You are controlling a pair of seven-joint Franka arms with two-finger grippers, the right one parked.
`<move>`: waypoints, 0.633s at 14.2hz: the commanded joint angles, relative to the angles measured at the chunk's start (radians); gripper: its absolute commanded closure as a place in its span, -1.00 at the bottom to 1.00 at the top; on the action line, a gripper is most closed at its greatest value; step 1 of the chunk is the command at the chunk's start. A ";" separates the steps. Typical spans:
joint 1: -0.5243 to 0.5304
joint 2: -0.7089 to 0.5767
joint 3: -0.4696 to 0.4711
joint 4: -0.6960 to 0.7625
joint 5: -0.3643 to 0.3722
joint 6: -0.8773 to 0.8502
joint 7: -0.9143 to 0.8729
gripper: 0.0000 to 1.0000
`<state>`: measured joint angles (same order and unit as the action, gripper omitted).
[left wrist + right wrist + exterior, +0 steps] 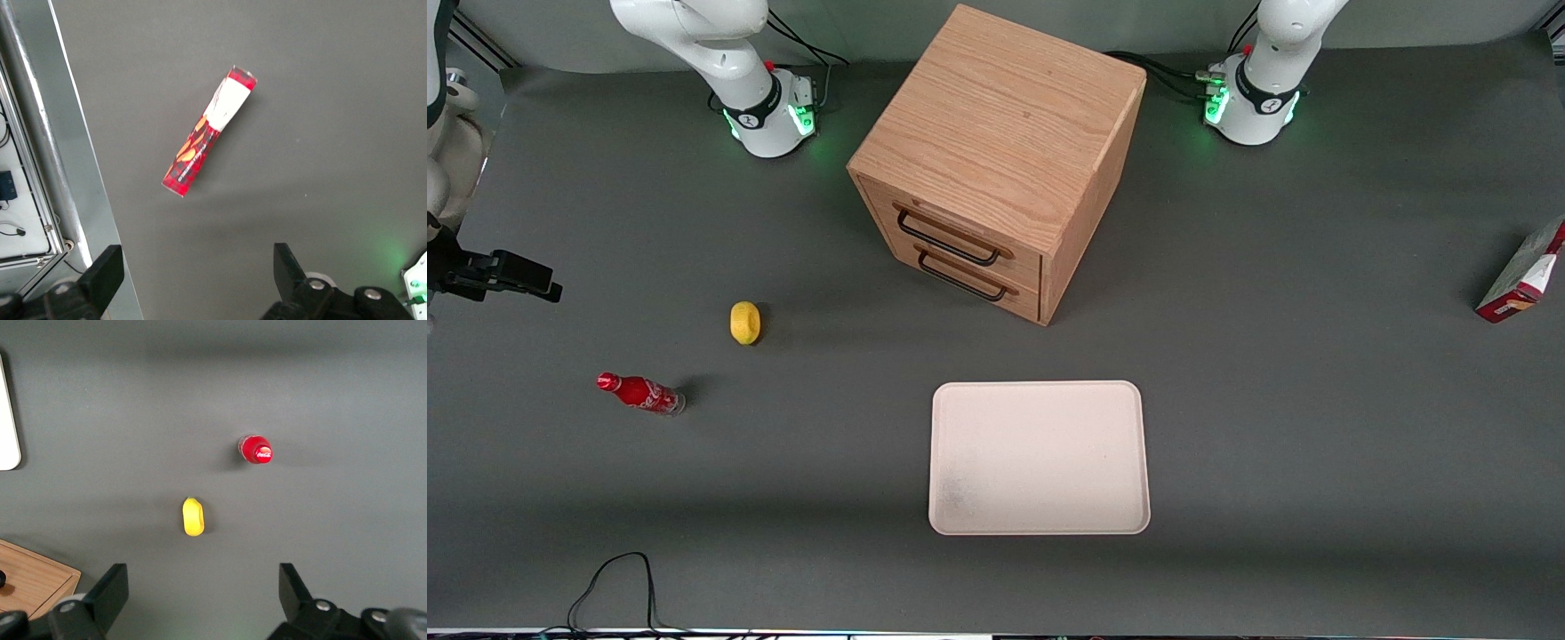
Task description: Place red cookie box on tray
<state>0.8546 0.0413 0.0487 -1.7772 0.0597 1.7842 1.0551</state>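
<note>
Even overhead light on my feeds, soft shadows beside the wooden cabinet [996, 160], gripper [193, 280] fingers sharp.

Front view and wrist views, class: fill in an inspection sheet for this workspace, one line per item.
Surface: dark grey mat.
Job's things: box on the mat at the working arm's end; tray, nothing on it, in front of the drawers.
Clutter: drawer cabinet, lemon, bottle.
Grippers: pincer open, above the box, holding nothing.
Cables: black cable at the mat's near edge.
Surroundings: metal frame beside the mat.
</note>
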 commanded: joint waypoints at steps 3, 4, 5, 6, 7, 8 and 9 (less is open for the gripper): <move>0.012 -0.003 -0.018 -0.019 0.006 0.026 0.183 -1.00; 0.009 0.009 -0.021 -0.019 0.006 0.030 0.291 -1.00; 0.007 0.023 -0.024 -0.021 0.006 0.043 0.377 -1.00; 0.003 0.031 -0.026 -0.021 0.006 0.059 0.446 -1.00; -0.003 0.037 -0.026 -0.021 0.008 0.073 0.516 -1.00; 0.000 0.040 -0.026 -0.024 0.006 0.095 0.596 -1.00; 0.000 0.046 -0.026 -0.025 0.005 0.102 0.635 -1.00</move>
<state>0.8593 0.0881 0.0184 -1.7919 0.0615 1.8599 1.5735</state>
